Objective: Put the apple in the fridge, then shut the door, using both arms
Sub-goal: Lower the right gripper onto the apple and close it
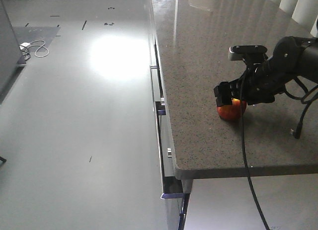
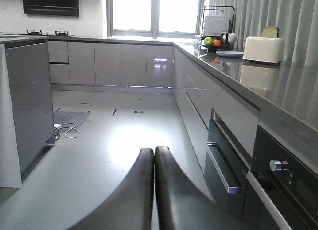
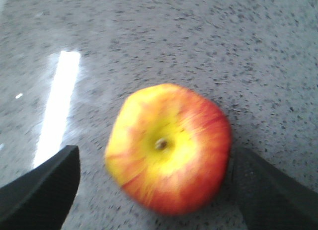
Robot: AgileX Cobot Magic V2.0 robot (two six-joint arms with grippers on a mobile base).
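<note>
The apple [image 1: 231, 112], red with yellow patches, sits on the speckled grey countertop [image 1: 198, 66] near its front edge. My right gripper [image 1: 231, 97] hangs low right over it. In the right wrist view the apple [image 3: 169, 145] lies stem dimple up between the two black fingers [image 3: 44, 190]. The right gripper [image 3: 154, 158] is open: a gap shows on the left side, and the right finger is close against the apple. My left gripper [image 2: 154, 150] is shut on nothing, out over the kitchen floor. The fridge and its door are out of view.
The counter's front edge [image 1: 238, 171] runs just in front of the apple, with handled drawers [image 1: 161, 108] down the left side. A black cable [image 1: 248, 170] hangs over the edge. A toaster [image 2: 263, 48], a fruit bowl [image 2: 213, 42] and a grey cabinet [image 2: 30, 106] show in the left wrist view.
</note>
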